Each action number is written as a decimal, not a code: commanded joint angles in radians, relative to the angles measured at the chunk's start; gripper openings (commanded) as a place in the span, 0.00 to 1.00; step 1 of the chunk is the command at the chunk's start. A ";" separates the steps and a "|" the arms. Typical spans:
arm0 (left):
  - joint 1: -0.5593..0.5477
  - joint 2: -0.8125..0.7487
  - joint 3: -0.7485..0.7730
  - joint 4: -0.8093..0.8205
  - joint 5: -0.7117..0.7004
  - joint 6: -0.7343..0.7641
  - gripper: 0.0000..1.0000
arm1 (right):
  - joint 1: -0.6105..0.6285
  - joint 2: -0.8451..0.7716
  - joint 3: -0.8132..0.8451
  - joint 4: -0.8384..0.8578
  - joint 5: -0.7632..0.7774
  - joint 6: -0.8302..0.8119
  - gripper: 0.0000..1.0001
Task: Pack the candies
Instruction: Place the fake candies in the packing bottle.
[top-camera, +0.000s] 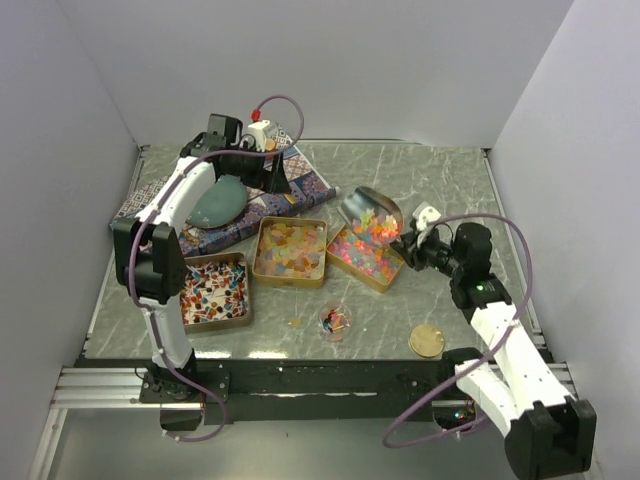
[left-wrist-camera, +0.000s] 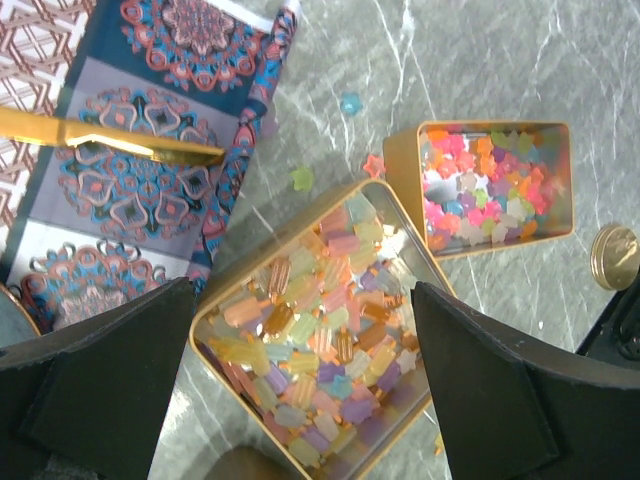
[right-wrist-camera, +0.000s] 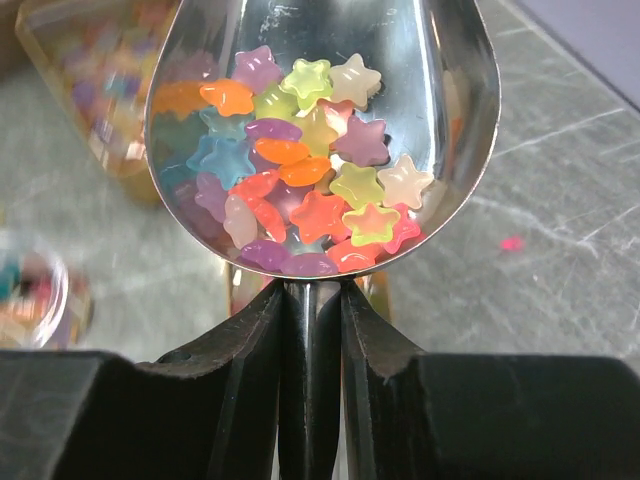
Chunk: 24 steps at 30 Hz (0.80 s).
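Note:
Three gold tins hold the candies: red-white-black ones (top-camera: 215, 290) on the left, pale yellow-orange ones (top-camera: 290, 250) in the middle, bright pink-orange ones (top-camera: 362, 258) on the right. My right gripper (right-wrist-camera: 312, 295) is shut on the handle of a shiny metal scoop (right-wrist-camera: 440, 90). The scoop carries a heap of star-shaped candies (right-wrist-camera: 320, 215) and hangs over the right tin (top-camera: 383, 278). My left gripper (left-wrist-camera: 302, 300) stands wide open above the patterned sheet, holding nothing. In the top view, the left gripper (top-camera: 268, 170) is at the back by the patterned sheet.
A patterned sheet (top-camera: 300, 180) with a teal object (top-camera: 218, 203) lies at the back left. A small glass dish (top-camera: 335, 322) with a few sweets and a cork disc (top-camera: 427, 341) sit near the front edge. Loose candies (left-wrist-camera: 350, 103) lie on the marble top.

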<state>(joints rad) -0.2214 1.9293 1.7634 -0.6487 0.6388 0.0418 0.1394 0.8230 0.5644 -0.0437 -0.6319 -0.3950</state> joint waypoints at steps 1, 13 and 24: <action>0.004 -0.099 -0.041 0.027 -0.034 0.009 0.97 | 0.008 -0.105 0.069 -0.295 -0.078 -0.339 0.00; 0.051 -0.167 -0.176 0.054 -0.060 -0.006 0.97 | 0.038 -0.246 0.020 -0.738 -0.106 -0.843 0.00; 0.091 -0.170 -0.183 0.060 -0.047 -0.019 0.97 | 0.092 -0.212 0.055 -0.825 -0.071 -0.973 0.00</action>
<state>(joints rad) -0.1486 1.8126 1.5856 -0.6147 0.5812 0.0364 0.2058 0.6086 0.5686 -0.8715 -0.6899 -1.3041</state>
